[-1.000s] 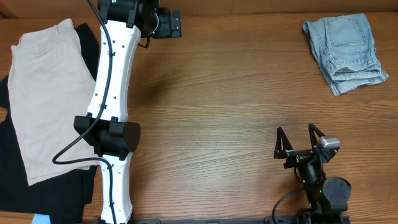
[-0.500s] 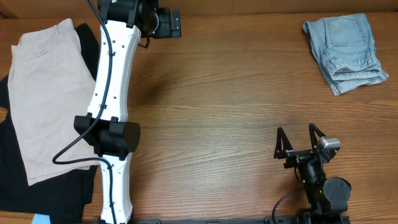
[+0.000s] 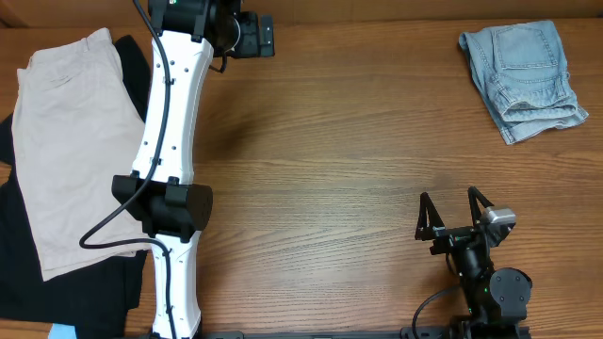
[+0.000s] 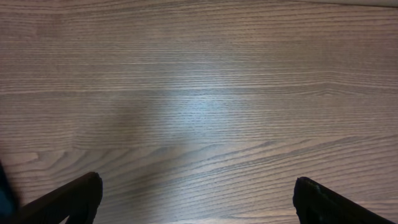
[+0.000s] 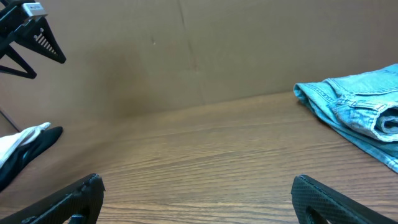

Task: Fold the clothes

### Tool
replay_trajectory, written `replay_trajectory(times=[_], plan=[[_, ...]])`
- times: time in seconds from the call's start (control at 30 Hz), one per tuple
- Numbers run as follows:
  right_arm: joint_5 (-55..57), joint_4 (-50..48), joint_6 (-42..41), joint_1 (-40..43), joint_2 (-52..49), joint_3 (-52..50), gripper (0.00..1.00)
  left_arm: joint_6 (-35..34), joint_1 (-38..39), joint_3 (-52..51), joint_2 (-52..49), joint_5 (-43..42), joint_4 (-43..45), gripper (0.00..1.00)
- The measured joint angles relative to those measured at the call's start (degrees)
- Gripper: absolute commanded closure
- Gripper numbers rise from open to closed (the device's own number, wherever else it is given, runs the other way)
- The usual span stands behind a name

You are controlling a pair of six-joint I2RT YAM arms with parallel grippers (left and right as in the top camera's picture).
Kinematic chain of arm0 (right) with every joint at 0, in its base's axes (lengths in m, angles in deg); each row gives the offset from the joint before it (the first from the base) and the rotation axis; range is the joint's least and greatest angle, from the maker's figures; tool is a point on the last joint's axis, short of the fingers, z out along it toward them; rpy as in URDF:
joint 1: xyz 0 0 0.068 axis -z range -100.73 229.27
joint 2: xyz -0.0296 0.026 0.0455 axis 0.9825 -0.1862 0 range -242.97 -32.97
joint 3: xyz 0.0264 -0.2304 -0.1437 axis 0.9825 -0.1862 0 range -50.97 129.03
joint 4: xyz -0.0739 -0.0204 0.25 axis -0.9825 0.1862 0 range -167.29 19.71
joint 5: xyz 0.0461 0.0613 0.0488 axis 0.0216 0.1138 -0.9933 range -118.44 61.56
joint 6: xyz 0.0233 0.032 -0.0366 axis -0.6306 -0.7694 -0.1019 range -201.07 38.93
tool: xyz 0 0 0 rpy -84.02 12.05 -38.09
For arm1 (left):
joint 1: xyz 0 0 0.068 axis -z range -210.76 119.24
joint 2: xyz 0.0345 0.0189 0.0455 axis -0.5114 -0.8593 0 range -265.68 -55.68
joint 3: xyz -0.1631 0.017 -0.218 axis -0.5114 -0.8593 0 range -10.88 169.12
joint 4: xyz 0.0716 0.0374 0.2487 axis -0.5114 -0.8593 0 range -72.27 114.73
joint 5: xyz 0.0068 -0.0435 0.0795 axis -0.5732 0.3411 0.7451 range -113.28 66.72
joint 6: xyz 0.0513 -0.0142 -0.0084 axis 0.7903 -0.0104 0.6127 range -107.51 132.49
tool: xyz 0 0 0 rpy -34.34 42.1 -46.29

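Your fingers: left gripper (image 4: 199, 190), right gripper (image 5: 196, 190), both spread apart.
Clutter: beige fabric shorts (image 3: 71, 151), black cloth garment (image 3: 57, 292), far left of light-blue denim shorts (image 3: 523, 80).

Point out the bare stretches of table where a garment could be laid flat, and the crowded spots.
The table is barest in the middle, between the left arm and the denim shorts at the far right corner. A smaller patch lies between those shorts and the right arm. The left edge is crowded: beige shorts on a black garment.
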Motion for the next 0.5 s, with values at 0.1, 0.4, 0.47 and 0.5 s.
replay_trajectory(times=[0.1,0.4,0.47,0.5], plan=[[0.0,0.0,0.0,0.0,0.0,0.0,0.0,0.0,0.0,0.0,0.0,0.0,0.0,0.0],[0.0,-0.1,0.0,0.0,0.0,0.0,0.0,0.0,3.2,-1.6,1.5,1.0,0.1,0.0],[0.0,0.0,0.0,0.0,0.0,0.0,0.0,0.1,4.3,-5.0,4.1,2.0,0.5,0.0],[0.0,0.0,0.0,0.0,0.0,0.0,0.0,0.2,4.7,-7.3,6.0,2.6,1.0,0.0]])
